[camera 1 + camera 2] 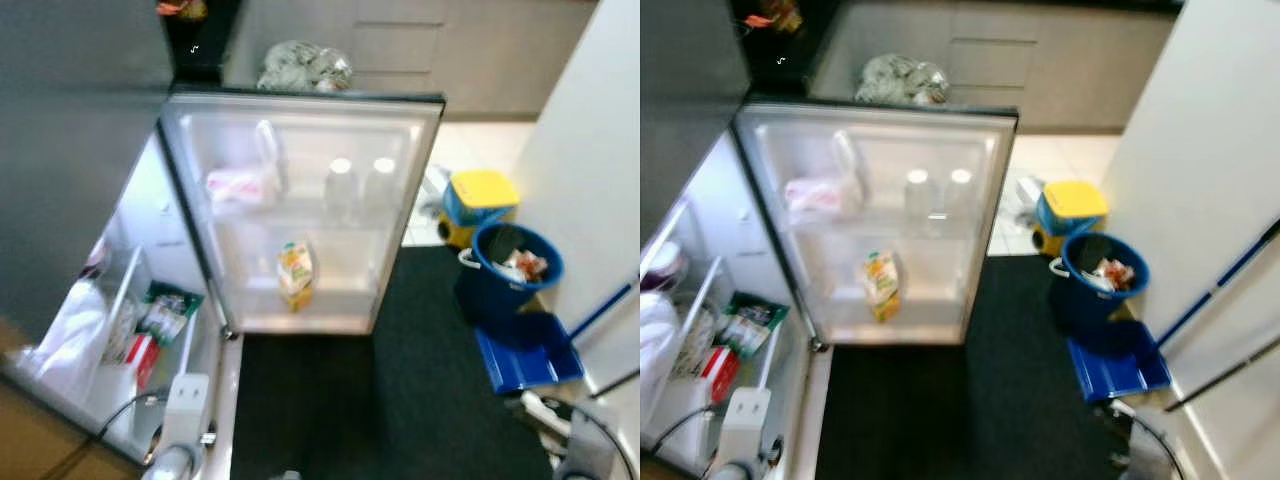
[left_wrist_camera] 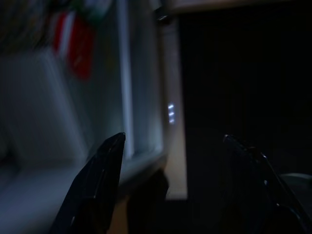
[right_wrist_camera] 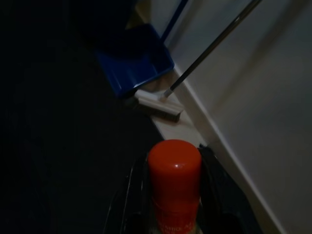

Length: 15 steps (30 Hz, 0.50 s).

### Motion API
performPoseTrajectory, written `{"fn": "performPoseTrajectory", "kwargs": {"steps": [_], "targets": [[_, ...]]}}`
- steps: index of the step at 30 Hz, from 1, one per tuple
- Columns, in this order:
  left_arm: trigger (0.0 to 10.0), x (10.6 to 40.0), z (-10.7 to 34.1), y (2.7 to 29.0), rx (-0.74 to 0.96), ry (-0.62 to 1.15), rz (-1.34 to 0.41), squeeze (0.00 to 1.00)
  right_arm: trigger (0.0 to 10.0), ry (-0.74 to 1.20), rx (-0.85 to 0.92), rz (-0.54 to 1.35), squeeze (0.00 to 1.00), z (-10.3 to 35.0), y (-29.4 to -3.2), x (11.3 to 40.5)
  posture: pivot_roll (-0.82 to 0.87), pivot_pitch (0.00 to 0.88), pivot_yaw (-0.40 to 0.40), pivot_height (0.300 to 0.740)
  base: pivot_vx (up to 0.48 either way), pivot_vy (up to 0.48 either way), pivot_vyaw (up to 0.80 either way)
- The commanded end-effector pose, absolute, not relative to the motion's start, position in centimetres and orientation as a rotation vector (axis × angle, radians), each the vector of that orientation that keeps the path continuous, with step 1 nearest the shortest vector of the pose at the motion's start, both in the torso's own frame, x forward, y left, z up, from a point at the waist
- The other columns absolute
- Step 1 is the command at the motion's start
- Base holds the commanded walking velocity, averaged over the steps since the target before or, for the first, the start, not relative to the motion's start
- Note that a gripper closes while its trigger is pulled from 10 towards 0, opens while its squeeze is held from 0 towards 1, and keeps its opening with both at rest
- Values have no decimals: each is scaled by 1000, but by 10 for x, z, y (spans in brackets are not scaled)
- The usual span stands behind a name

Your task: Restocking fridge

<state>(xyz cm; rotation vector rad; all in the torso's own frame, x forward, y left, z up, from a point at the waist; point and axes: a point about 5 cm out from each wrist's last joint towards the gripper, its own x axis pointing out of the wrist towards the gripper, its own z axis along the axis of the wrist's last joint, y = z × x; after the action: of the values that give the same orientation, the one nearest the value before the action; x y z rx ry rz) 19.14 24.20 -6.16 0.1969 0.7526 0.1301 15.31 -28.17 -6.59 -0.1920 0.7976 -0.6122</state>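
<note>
Head views: fridge door swung wide open. Juice carton stood on lower door shelf, two clear bottles and pink bag kept on upper shelf. Food packets seen in fridge drawers at left. Blue bucket and blue dustpan set on dark floor at right, yellow-lidded box on pale tiles beyond.

Left wrist view: left gripper spread wide, nothing held, near fridge edge.

Right wrist view: right gripper closed around red-capped bottle, well above floor, broom head farther off below.

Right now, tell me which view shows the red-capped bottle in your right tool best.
The right wrist view: the red-capped bottle stands close up, clamped in the right tool. The head views take in the open fridge door and blue bucket instead.
</note>
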Motion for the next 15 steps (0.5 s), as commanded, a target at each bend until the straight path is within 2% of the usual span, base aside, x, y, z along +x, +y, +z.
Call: {"fn": "performPoseTrajectory", "kwargs": {"steps": [1, 4, 12, 15], "targets": [[10000, 193, -62, 237, 202, 753, 111, 0, 10000, 794, -197, -628, 0, -64, -288, 151, 11, 56, -30, 740, 296, 0, -744], [10000, 193, -62, 237, 203, 752, 111, 0, 10000, 793, -197, -629, 0, -64, -288, 151, 11, 56, -30, 740, 295, 0, -692], [10000, 193, -62, 238, 204, 751, 114, 0, 10000, 776, -223, -600, 0, -62, -286, 156, 10, 56, -29, 740, 286, 0, 0], [10000, 193, -62, 239, 205, 752, 117, 0, 10000, 713, -250, -552, 0, -56, -280, 172, 8, 57, -28, 740, 271, 0, 0]]}}
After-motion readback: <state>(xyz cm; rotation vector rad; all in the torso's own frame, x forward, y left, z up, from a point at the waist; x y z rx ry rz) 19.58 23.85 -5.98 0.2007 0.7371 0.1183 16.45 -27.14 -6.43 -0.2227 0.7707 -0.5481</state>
